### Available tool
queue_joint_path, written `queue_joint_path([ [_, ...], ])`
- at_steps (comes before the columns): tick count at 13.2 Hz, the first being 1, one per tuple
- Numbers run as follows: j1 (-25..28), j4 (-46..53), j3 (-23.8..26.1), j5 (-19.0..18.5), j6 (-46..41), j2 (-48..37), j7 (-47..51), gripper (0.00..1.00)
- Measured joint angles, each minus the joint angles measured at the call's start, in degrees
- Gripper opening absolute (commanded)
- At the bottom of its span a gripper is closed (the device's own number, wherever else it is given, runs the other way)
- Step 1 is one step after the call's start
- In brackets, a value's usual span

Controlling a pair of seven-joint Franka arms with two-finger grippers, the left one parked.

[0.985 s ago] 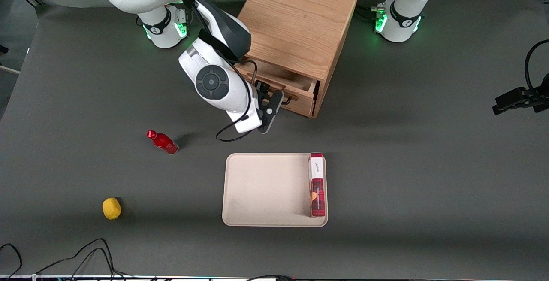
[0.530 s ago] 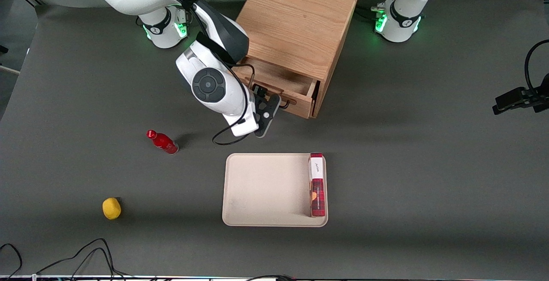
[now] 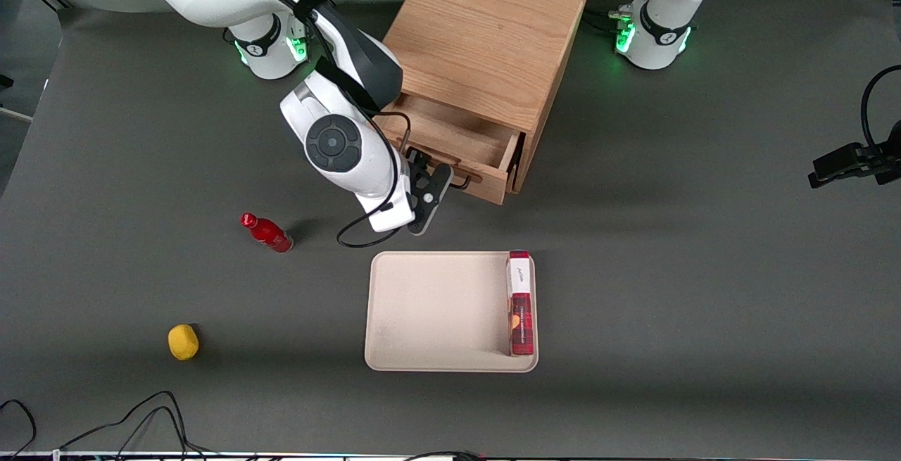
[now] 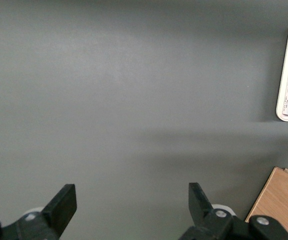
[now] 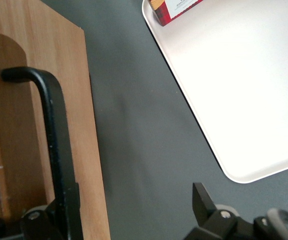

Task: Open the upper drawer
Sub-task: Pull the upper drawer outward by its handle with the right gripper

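We are in the middle of the pull. The upper drawer (image 3: 457, 139) stands partly out of the cabinet (image 3: 486, 32), at about 12 o'clock from the tray (image 3: 380, 306) in the front view. The gripper (image 3: 446, 181) is at the drawer front. Its fingers are spread wide, and one of them lies against the black handle (image 5: 49, 125), so it hooks the handle rather than pinches it. Compared with half a second ago, the drawer shows more of its inside, and the gripper is a little closer to the front camera, toward 7 o'clock. We judge the next move is to continue this straight pull and keep the finger inside the handle.
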Motion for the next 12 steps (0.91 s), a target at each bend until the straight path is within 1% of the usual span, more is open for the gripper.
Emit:
queue_joint_path([
  [12, 0.0, 3.0, -1.8, -0.7, 0.0, 1.8, 0.0, 1.0],
])
